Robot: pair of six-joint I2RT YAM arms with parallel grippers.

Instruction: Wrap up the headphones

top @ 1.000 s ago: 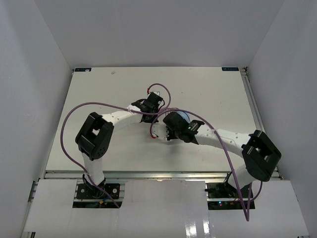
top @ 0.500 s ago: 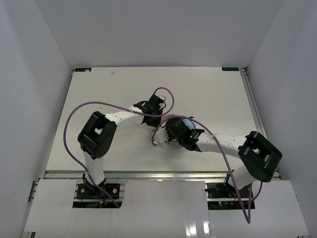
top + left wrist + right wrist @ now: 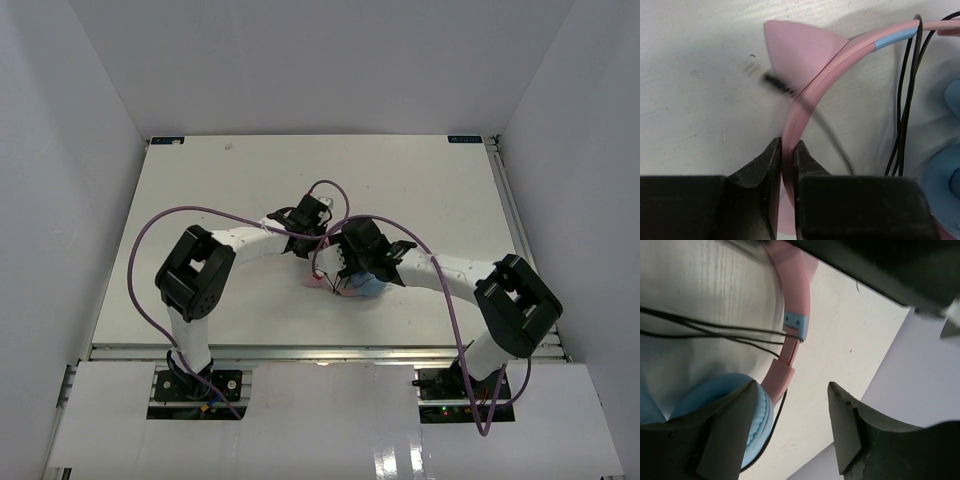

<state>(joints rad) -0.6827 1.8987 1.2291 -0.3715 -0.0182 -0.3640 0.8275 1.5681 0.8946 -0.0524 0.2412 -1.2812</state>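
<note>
Headphones [image 3: 812,90]: right claw [image 3: 792,395] has opened.

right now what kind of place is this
Probably a robot test cell: a white table boxed in by plain white walls, left arm and right arm bolted at its near edge, one pair of headphones.

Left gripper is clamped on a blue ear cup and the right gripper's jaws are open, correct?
No. The left wrist view shows the left gripper clamped on the pink headband, not an ear cup. The right gripper is open.
</note>
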